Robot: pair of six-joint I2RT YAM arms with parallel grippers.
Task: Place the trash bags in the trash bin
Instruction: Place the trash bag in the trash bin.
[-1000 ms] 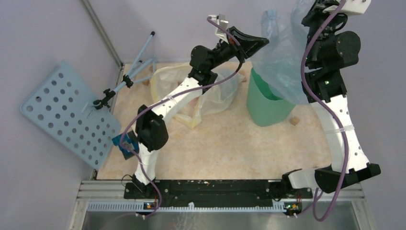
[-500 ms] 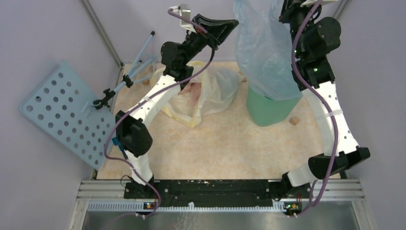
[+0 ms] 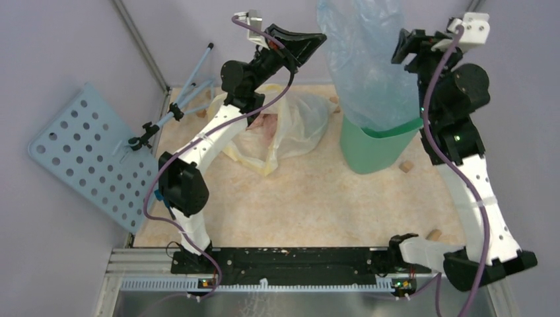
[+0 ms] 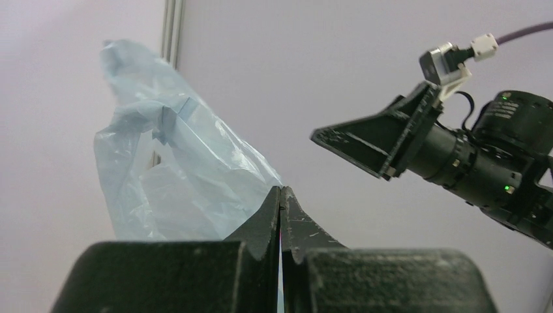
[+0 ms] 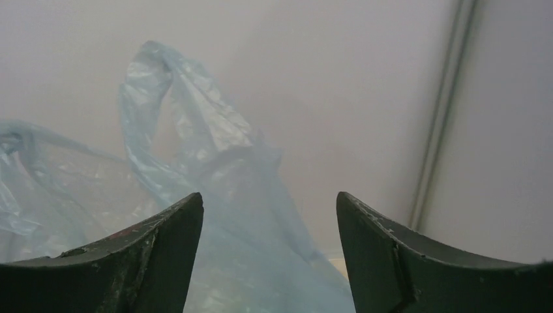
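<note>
Trash bag [image 3: 366,66]: pale blue, see-through; its lower end sat inside the trash bin [image 3: 373,152], and the rest stood tall above the rim.
Your right gripper [image 5: 269,199]: high above the bin's right side, jaws wide apart, the bag just ahead, ungripped.
Your left gripper [image 4: 280,195]: high, up-left of the bin, fingertips pressed together beside the bag.
Whitish bag [image 3: 290,129]: lay crumpled left of the bin.

The trash bag [image 3: 366,66] towers out of the trash bin [image 3: 373,152], filling its mouth. The worktop [image 3: 317,205] in front lies open, while a whitish bag [image 3: 300,125] crowds the bin's left.
</note>
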